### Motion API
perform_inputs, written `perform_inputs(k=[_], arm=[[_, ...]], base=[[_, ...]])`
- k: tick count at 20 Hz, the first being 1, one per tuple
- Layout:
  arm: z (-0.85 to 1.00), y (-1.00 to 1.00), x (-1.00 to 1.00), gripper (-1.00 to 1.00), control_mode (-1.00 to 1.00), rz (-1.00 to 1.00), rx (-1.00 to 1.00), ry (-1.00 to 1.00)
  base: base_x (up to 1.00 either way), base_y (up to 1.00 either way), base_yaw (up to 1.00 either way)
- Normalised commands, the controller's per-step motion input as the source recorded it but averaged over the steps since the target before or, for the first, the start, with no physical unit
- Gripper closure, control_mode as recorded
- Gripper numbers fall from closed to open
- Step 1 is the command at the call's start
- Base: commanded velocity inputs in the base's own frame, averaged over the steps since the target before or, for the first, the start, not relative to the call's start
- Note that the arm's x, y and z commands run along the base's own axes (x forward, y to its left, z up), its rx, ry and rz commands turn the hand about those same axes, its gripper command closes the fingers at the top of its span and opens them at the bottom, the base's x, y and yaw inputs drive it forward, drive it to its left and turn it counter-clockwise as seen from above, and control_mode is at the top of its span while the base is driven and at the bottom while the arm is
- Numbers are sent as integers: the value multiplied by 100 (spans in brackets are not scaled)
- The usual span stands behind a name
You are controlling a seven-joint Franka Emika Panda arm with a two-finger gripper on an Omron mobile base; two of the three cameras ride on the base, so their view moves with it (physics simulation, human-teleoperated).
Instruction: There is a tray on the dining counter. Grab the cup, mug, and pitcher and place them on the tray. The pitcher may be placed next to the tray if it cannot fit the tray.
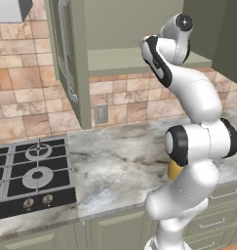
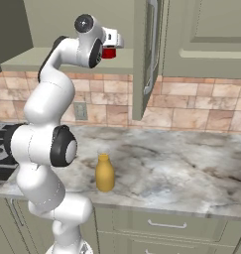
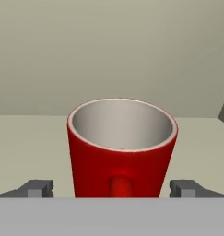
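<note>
The jaws (image 3: 111, 189) stand wide apart, one dark fingertip (image 3: 38, 188) on each side of the red mug (image 3: 121, 147), with a gap between each tip and the mug's wall, so nothing is gripped. In the hand view the mug stands upright, its handle turned toward the camera, low on the near side. Its grey-white inside is bare as far as the view reaches down; the very bottom is hidden by the near rim.

The mug stands on the pale olive shelf (image 3: 35, 147) of an open wall cabinet, with the cabinet's plain back wall behind it. In the right base view the mug (image 2: 108, 53) shows as a small red patch just past the white hand, at the shelf's level, beside the open cabinet door (image 2: 144, 59) that hangs edge-on with its long metal handle.

Below the cabinet runs the marbled bench (image 2: 181, 173) against a tan stone-tile wall. On it, near the front edge, the mustard-tan pitcher (image 2: 105, 172) stands upright, narrow neck above a rounded body; what it holds cannot be told. In the left base view the pitcher (image 1: 174, 171) shows as a yellow sliver behind the arm. Farther along the bench lies the black gas stove (image 1: 29, 176), well apart from the pitcher.
</note>
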Motion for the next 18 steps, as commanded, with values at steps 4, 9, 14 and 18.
perform_inputs(k=[4,9,14,18], arm=[[0,0,0,-100,-100,0,0,0],[0,0,0,100,-100,0,0,0],[0,0,0,100,-100,0,0,0],[0,0,0,100,-100,0,0,0]], base=[[0,0,0],[0,0,0],[0,0,0],[0,0,0]])
